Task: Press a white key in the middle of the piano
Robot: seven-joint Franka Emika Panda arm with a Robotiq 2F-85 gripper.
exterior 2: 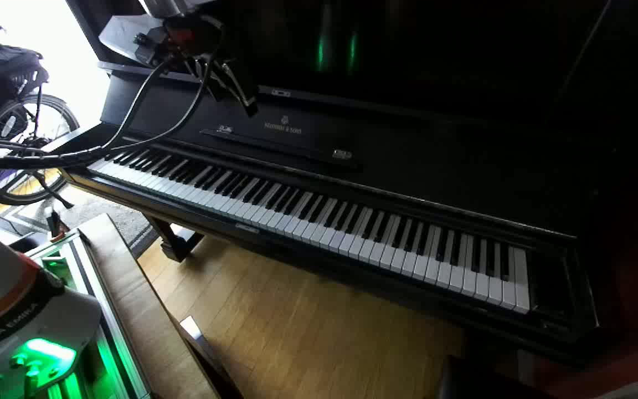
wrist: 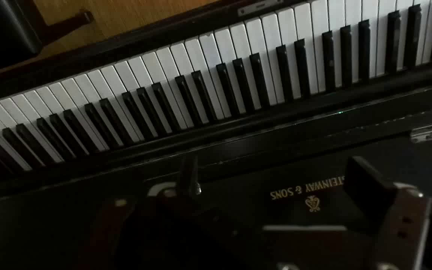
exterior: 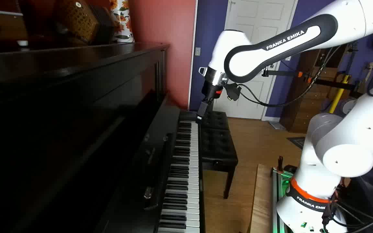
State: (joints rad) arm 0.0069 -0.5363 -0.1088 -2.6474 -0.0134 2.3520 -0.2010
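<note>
The glossy black piano shows in both exterior views (exterior: 76, 106) (exterior 2: 435, 144). Its long row of white and black keys (exterior: 193, 165) also shows in an exterior view (exterior 2: 297, 219). In the wrist view the keys (wrist: 180, 60) run slantwise across the upper part, with the black fallboard (wrist: 238, 146) and its upside-down gold lettering below them. My gripper (wrist: 278, 172) is open and empty, its two dark fingers wide apart in front of the fallboard in that view. In both exterior views the gripper (exterior: 201, 113) (exterior 2: 236, 102) hangs above the keys, apart from them, pointing downward at a tilt.
A black padded bench (exterior: 219, 145) stands beside the piano. The robot's base sits on a wooden bench (exterior 2: 125, 288) in front of the piano. Cables (exterior 2: 147, 105) hang from the wrist. A bicycle (exterior 2: 25, 133) stands behind. A squeezebox (exterior: 83, 22) and a floral vase (exterior: 121, 22) stand on the piano top.
</note>
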